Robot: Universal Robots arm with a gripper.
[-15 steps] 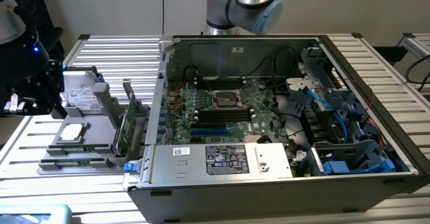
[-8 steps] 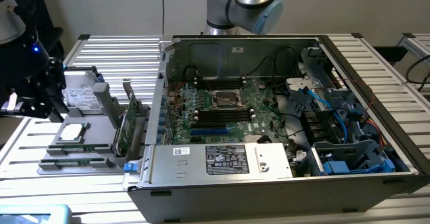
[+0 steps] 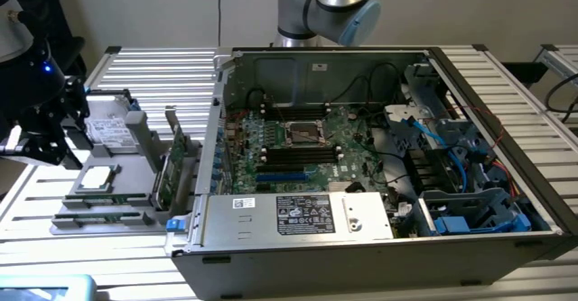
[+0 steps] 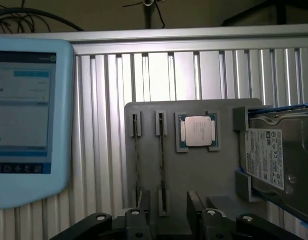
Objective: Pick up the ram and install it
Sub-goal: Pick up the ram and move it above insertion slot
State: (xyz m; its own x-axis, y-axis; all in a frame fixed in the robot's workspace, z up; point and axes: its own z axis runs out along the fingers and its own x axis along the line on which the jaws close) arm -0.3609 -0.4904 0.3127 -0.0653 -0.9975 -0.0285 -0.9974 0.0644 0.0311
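Note:
Two ram sticks stand on edge in slotted holders of the grey parts tray (image 4: 194, 175). In the wrist view they appear edge-on as thin lines, one ram (image 4: 137, 165) beside the other ram (image 4: 162, 167). In the exterior view the ram sticks (image 3: 104, 198) lie along the tray's near side. My gripper (image 4: 169, 222) hangs above the tray, fingers apart, with nothing between them; the second stick runs roughly toward the gap. From the exterior view my black gripper (image 3: 40, 149) is at the far left, over the tray's left end.
The tray also carries a CPU (image 4: 198, 131), a hard drive (image 4: 276, 160) and an upright green expansion card (image 3: 167, 172). A blue tablet (image 4: 23, 125) lies beside it. The open computer case (image 3: 505, 132) at the exterior view's right shows the motherboard's black memory slots (image 3: 294, 155).

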